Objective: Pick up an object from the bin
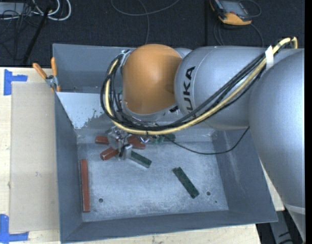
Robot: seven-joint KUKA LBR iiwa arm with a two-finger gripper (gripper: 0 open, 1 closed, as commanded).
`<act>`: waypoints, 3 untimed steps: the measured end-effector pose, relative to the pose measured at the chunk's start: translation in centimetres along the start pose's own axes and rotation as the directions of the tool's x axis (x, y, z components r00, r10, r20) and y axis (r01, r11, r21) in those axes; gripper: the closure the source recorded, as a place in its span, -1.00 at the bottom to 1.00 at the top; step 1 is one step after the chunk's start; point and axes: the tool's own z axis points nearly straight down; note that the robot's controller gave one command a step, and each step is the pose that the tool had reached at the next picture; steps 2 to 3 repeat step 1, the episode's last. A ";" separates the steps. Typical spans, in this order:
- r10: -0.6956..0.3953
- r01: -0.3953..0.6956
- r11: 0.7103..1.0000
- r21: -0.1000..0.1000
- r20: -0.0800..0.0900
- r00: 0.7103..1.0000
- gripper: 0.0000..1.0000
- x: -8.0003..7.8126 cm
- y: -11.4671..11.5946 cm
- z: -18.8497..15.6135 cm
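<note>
Your fingers [120, 147] are low in the small heap of brown and green sticks [109, 154] at 10 o'clock in the bin [146, 200], can't tell if clenched or released; nothing looks lifted yet, so the pick is still to do.

Scuffed matt grey metal bin [146, 200]; glossy orange wrist cover [151, 78]; smooth silver arm [222, 85]; dull red-brown bar [85, 184], dark-green bar [185, 182].

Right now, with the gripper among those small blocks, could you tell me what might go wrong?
The gripper sits in a tight cluster: a red-brown block and a dark green block lie right beside it, so it may nudge or catch two. The gripper and cables hide part of the cluster.
</note>
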 end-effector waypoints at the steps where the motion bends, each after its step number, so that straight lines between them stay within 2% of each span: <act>1: 0.001 -0.001 1.000 0.001 0.006 1.000 1.00 0.5 0.5 -10.5; 3: 0.001 -0.001 1.000 0.001 0.006 1.000 1.00 0.5 0.5 -10.5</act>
